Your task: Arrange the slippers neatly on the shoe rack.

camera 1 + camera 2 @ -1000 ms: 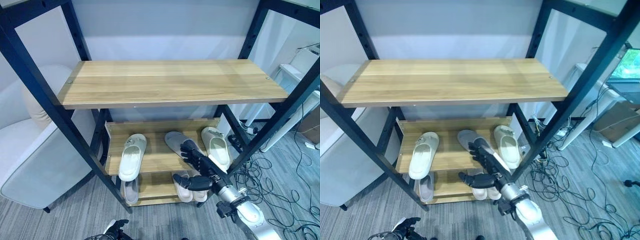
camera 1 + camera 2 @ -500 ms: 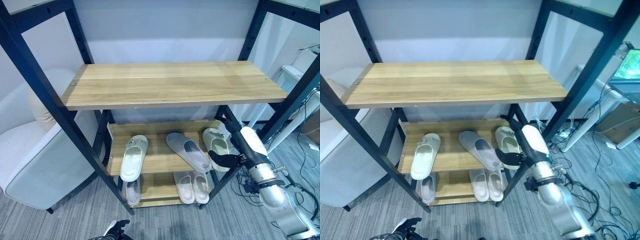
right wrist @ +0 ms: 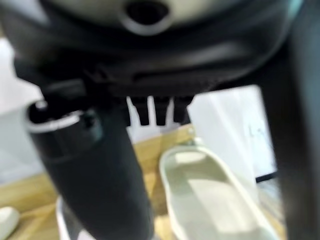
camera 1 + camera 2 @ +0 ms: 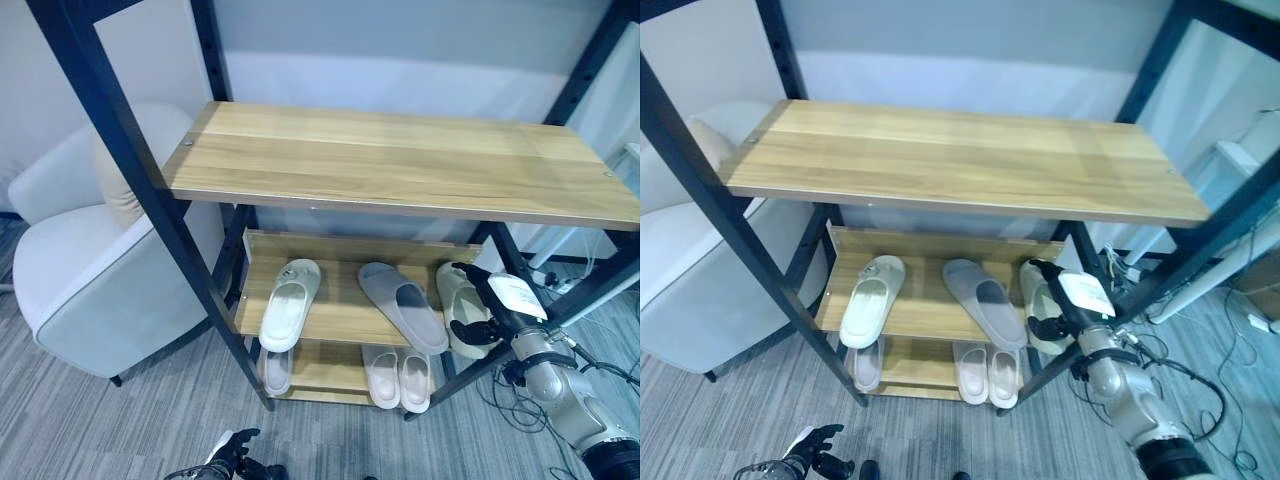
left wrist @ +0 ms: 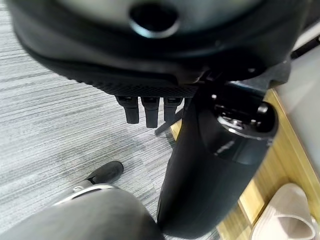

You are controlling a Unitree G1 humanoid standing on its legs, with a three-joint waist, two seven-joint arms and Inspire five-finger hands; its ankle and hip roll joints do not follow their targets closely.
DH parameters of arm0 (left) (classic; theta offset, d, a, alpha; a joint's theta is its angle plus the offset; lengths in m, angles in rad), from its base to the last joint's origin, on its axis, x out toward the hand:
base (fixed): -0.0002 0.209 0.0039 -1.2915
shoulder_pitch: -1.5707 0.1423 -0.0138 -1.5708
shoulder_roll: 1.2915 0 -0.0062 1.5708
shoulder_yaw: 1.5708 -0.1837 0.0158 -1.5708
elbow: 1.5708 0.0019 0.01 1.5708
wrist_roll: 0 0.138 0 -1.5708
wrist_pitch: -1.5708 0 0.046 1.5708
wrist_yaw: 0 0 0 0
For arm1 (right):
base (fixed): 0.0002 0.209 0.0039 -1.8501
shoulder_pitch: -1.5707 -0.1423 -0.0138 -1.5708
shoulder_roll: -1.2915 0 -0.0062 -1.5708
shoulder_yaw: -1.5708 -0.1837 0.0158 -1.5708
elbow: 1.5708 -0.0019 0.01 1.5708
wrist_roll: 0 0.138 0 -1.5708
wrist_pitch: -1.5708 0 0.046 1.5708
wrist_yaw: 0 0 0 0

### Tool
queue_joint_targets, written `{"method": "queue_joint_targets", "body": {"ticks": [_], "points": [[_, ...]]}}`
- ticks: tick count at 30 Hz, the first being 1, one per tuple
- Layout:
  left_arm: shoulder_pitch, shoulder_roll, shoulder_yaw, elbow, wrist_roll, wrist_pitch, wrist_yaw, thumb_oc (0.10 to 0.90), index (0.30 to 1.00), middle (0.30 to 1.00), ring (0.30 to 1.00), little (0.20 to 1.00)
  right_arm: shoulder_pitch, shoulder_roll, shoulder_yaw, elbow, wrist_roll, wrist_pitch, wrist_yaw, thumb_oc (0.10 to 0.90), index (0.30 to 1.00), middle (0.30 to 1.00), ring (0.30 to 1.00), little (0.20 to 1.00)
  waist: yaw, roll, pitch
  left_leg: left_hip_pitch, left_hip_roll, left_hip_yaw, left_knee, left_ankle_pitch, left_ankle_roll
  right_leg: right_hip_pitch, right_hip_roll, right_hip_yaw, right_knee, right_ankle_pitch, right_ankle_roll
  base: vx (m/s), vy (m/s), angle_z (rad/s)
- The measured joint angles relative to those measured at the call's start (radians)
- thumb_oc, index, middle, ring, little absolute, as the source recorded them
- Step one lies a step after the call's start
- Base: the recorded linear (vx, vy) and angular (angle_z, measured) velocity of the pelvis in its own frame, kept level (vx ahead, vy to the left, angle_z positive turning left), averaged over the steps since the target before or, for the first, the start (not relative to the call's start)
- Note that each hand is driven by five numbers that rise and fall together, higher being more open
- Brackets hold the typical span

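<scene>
Slippers sit on the shoe rack [image 4: 212, 300], none in my hands. My right hand [image 4: 478, 318] is at the middle shelf's right end, against the cream slipper [image 4: 1039, 318] there; fingers look loosely curled, thumb [image 3: 95, 185] out, nothing gripped. The right wrist view has that slipper [image 3: 210, 195] just past the fingertips [image 3: 157, 114], apart from them. Left of it, the grey slipper [image 4: 403, 305] lies skewed, heel end over the front edge. Farther left, another cream slipper [image 4: 289, 304] also overhangs the front. Bottom shelf: a pale pair [image 4: 398, 377] side by side on the right, single slipper [image 4: 277, 371] on the left. Top shelf [image 4: 400, 160] is bare wood. My left hand [image 4: 228, 458] hangs low over grey carpet [image 4: 120, 425], fingers slack. White armchair [image 4: 85, 260] stands left of the rack.
</scene>
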Motion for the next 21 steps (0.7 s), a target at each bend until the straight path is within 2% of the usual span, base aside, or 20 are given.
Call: {"method": "queue_joint_targets", "body": {"ticks": [3,10,21], "points": [[-0.013,0.002,0.000,-0.012,-0.001,0.000,0.002,0.800,0.900,0.900,0.900,0.900,-0.073,0.000,0.030,0.035,-0.014,0.005,-0.035,0.800,0.900,0.900,0.900,0.900,0.002,-0.002,0.023,-0.020,0.000,-0.008,0.000,0.003,-0.002,-0.015,0.000,-0.013,0.000,0.000,0.001,0.00,0.007,0.09],[-0.031,0.001,-0.006,-0.027,-0.022,-0.001,0.004,0.800,0.900,0.900,0.900,0.900,-0.197,0.004,0.090,0.119,-0.023,0.032,-0.064,0.800,0.900,0.900,0.900,0.900,0.043,-0.004,0.046,-0.051,-0.005,-0.036,0.001,0.009,-0.005,-0.033,0.002,-0.034,0.007,-0.002,0.002,0.01,0.005,0.11],[-0.040,0.007,-0.011,-0.030,-0.042,0.000,0.011,0.800,0.900,0.900,0.900,0.900,-0.269,0.073,0.142,0.156,-0.018,0.049,-0.085,0.800,0.900,0.900,0.900,0.900,0.054,-0.016,0.055,-0.074,-0.009,-0.055,0.001,0.010,-0.007,-0.045,0.001,-0.047,0.007,-0.012,-0.001,0.00,0.004,0.05]]}}
